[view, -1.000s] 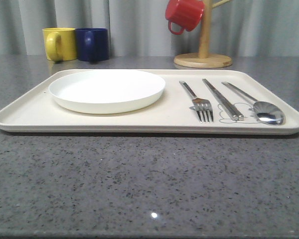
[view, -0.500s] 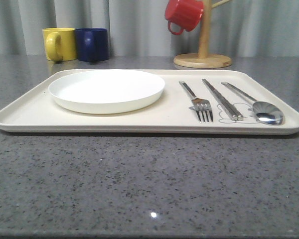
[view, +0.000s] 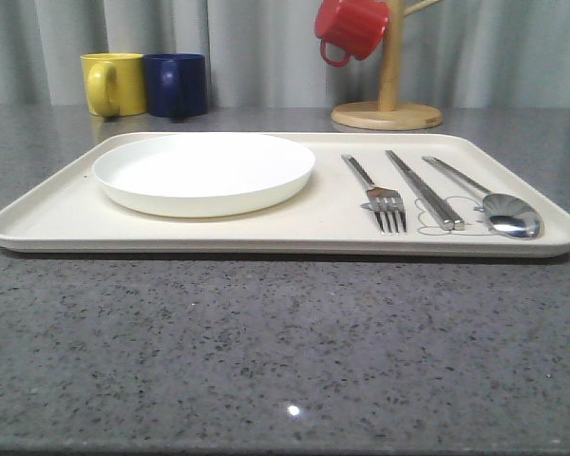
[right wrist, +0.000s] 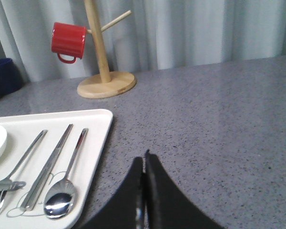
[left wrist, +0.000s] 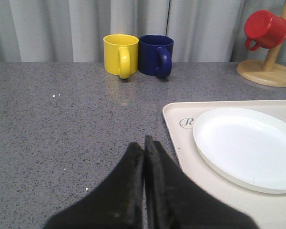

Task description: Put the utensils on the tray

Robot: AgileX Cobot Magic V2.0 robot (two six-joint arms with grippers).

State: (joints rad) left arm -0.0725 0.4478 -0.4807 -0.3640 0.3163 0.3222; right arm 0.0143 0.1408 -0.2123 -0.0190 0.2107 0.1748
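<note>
- Countertop (view: 266, 351), grey speckled stone, bare in the foreground of the front view.
- Left gripper (left wrist: 144, 143), seen in the left wrist view: black fingers pressed together, clenched on nothing, above the counter just beside the tray's left end.
- Right gripper (right wrist: 143, 160), seen in the right wrist view: black fingers likewise closed and holding nothing, above bare counter off the tray's right end.
- Tray (view: 57, 223), cream, rectangular with rounded corners and a low rim, lying flat across the middle of the counter; grey script near one corner in the left wrist view.
- Plate (view: 204, 171), round, shallow, white, resting on the tray's left half.
- Fork (view: 375, 195), chopsticks (view: 423, 190) and spoon (view: 484, 199), silver, lying side by side on the tray's right half at 3 o'clock from the plate; tines and bowl at the near ends, handles pointing away toward 11 o'clock; near ends over a grey line drawing.
- Yellow mug (view: 112, 84) and blue mug (view: 176, 84), touching, at 11 o'clock beyond the tray.
- Wooden mug tree (view: 388, 104), at 1 o'clock beyond the tray, carrying a red mug (view: 351, 28).
- Curtain (view: 247, 47), pale grey, pleated, behind the counter.
</note>
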